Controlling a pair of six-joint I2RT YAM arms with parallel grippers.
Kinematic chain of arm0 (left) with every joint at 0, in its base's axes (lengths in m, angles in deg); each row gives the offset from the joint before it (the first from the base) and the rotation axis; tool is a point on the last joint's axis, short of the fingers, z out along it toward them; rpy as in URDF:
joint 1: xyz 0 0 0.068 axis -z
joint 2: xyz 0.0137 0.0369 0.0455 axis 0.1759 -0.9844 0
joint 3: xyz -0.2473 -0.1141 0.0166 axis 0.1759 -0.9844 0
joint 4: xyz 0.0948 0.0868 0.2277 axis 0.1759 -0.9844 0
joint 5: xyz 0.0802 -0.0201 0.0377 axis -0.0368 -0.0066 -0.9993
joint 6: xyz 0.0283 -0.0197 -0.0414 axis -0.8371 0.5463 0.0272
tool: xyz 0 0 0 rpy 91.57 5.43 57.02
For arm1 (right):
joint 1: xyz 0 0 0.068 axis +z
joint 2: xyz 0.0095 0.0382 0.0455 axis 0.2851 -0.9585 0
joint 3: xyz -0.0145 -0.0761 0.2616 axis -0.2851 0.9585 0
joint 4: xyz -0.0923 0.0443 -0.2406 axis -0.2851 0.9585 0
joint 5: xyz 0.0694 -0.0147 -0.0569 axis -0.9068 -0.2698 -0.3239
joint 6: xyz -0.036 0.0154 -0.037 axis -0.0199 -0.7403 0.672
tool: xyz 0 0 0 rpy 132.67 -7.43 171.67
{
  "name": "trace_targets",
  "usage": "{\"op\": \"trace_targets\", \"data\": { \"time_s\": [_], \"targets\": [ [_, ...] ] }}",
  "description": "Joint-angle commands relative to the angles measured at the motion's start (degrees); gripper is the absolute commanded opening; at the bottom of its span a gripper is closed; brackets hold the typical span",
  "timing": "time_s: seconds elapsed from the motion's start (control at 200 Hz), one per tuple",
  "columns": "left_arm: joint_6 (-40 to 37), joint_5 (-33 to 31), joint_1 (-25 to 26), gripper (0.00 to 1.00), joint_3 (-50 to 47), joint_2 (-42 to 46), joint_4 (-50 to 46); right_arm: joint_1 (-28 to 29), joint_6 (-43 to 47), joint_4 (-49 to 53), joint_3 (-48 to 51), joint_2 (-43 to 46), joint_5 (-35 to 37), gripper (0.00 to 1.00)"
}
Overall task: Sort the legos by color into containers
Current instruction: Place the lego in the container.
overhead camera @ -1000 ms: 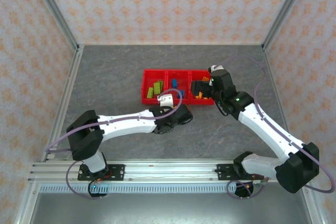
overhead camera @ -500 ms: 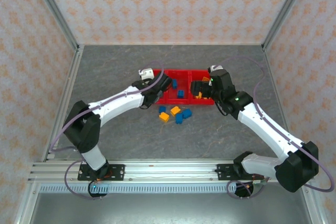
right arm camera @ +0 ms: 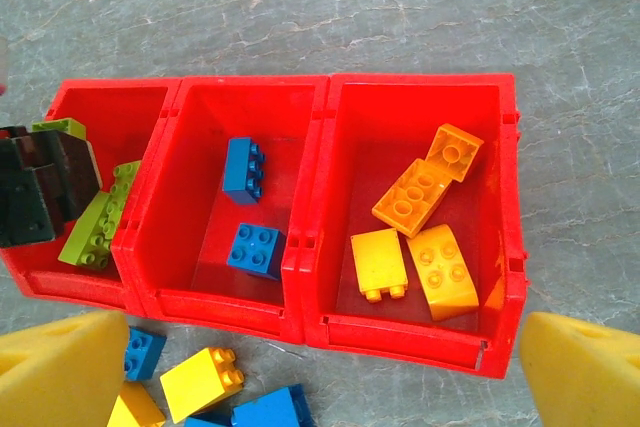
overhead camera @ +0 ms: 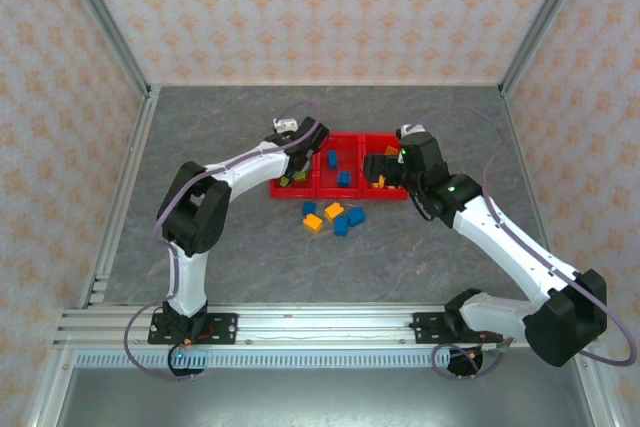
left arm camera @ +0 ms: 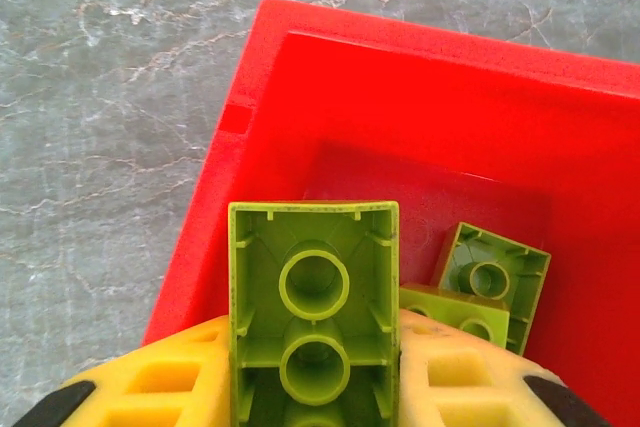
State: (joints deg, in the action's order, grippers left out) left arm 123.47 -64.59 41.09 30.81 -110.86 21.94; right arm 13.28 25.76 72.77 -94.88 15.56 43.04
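Two left fingers (left arm camera: 165, 382) clamp a lime green lego (left arm camera: 312, 317), red containers (left arm camera: 420, 137) beneath them; right fingers (right arm camera: 60, 367) gape empty, loose legos (right arm camera: 202, 379) on the table (right arm camera: 600, 97) between them.

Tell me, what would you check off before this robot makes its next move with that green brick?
1. Left gripper shut on the lime green plastic brick: ok.
2. Brick above the left red plastic bin, where other green bricks lie: ok.
3. Middle bin holds blue bricks only, right bin orange-yellow bricks only: ok.
4. Right gripper open and empty: ok.
5. All sorted: not ok; loose blue and orange-yellow bricks lie on the grey table.
6. Brick's height above bin floor: cannot tell.
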Motion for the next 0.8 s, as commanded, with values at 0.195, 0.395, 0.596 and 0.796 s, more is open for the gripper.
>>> {"op": "trace_targets", "data": {
  "time_s": [0.195, 0.395, 0.596, 0.796],
  "targets": [
    [-2.45, -0.01, -1.27, 0.44, 5.03, -2.09, -0.18, 0.3, 1.07, -0.26, -0.21, 0.73, 1.96, 1.0],
    [-2.54, 0.34, -1.26, 0.57, 3.84, 0.29, 0.29, 0.3, 1.09, -0.37, -0.28, 0.61, 1.87, 1.0],
    [-2.46, 1.41, -1.21, 0.59, 1.45, 4.75, 1.37, 0.3, 1.07, -0.37, -0.55, 0.16, 1.78, 1.0],
    [-2.54, 1.63, 0.33, 0.67, -2.53, 12.09, 2.5, 0.3, 0.97, -0.37, -0.99, -0.53, 1.43, 1.0]
  ]
}}
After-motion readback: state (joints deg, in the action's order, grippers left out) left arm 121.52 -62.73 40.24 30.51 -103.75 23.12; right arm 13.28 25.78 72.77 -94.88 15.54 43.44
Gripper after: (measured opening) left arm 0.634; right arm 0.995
